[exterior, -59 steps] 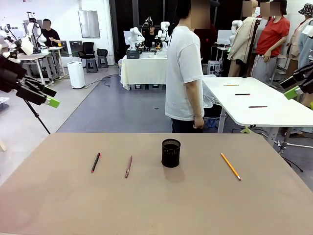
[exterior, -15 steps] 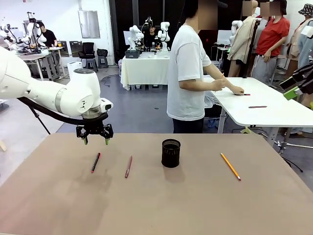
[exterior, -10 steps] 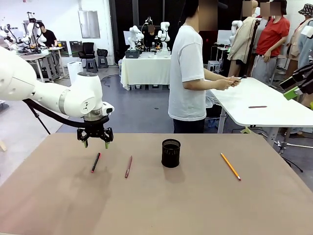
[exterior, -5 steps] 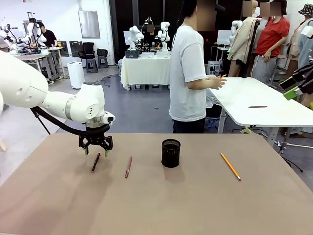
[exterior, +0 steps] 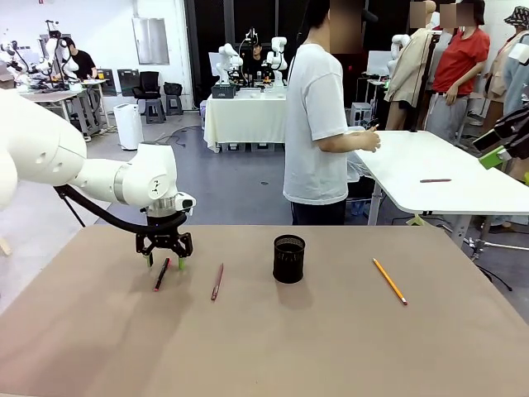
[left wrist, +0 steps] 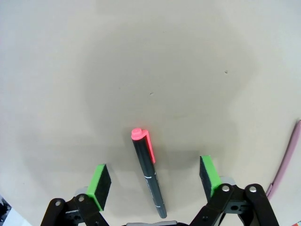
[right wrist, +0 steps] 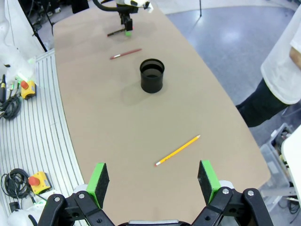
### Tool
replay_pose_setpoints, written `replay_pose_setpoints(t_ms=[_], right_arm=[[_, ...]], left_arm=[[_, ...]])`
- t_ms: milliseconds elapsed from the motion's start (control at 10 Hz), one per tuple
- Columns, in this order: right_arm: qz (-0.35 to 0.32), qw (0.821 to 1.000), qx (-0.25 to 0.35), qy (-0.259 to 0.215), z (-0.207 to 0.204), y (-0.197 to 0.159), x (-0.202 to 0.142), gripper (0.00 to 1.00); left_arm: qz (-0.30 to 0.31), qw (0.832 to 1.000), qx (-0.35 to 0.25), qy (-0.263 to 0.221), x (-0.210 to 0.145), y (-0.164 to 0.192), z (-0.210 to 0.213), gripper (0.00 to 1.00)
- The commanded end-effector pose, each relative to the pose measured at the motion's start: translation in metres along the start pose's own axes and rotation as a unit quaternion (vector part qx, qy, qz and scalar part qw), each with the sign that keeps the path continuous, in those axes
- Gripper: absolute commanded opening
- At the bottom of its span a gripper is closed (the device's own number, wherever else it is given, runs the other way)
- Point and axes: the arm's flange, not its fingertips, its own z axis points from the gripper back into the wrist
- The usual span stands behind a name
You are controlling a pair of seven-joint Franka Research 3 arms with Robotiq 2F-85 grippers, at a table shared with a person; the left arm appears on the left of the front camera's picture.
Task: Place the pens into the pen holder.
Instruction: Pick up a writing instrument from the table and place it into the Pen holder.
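- At table's left, front view: left gripper, fingers spread, straddles slim black red-ended pen on matte tan tabletop; black wire-mesh cylindrical holder stands apart.
- Left wrist view: green pads flank pen without touching.
- Right wrist view: right gripper, fingers spread, high above yellow-orange pencil.

place: robotics lab | signs: emergency-stop button, loose cables, white worktable, grey open floor

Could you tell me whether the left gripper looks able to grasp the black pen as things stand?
Probably yes: the left gripper is open and straddles the black pen, with nothing else between its jaws.
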Motion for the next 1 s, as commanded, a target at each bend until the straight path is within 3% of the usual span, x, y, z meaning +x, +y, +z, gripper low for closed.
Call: replay_pose_setpoints(t_ms=[0, 400, 900], right_arm=[[0.004, 1.0, 0.003, -0.008, 0.0004, 0.0002, 0.0004, 1.0], [0.004, 1.0, 0.003, -0.008, 0.0004, 0.0002, 0.0004, 1.0], [0.004, 1.0, 0.003, -0.008, 0.0004, 0.0002, 0.0004, 1.0]], left_arm=[[-0.001, 1.0, 0.0, 0.006, 0.0042, 0.0036, 0.0037, 0.74], [0.009, 1.0, -0.006, -0.004, 0.003, 0.0051, 0.0016, 0.0], [0.025, 1.0, -0.008, -0.008, -0.0009, 0.0109, 0.0035, 0.0]])
